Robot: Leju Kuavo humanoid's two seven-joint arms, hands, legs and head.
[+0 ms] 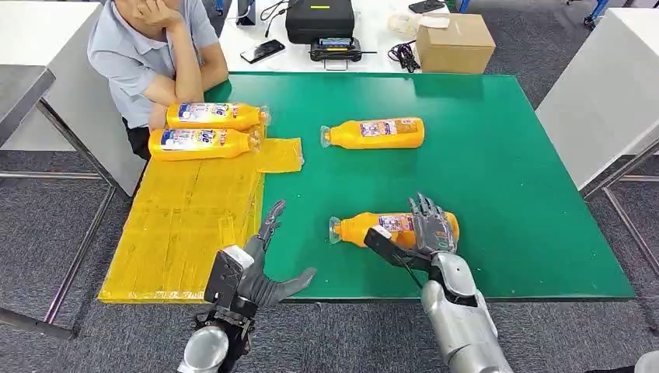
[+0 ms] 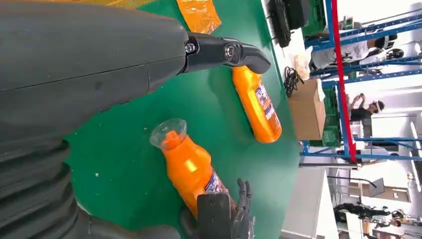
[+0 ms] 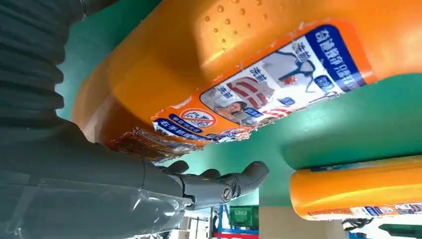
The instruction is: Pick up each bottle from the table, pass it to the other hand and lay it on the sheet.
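Right hand settling over the nearest bottle, left hand waiting open.

The right hand (image 1: 430, 229) lies over the label end of the near bottle (image 1: 365, 228), fingers draped across it; whether they have really closed on it I cannot tell. My guess is that a loose hold on that smooth round body could let it roll along the green surface (image 1: 505, 179) or slip at the handover. Just left of that bottle the left hand (image 1: 260, 268) hangs with fingers spread, holding nothing. Left of the near bottle lies the yellow sheet (image 1: 183, 225), carrying two bottles (image 1: 203, 130) at its far end. Beyond the near bottle a far bottle (image 1: 377, 133) lies on its side. Farther off: a seated person (image 1: 151, 58), a cardboard box (image 1: 455, 43), a black case (image 1: 319, 19), grey carpet.
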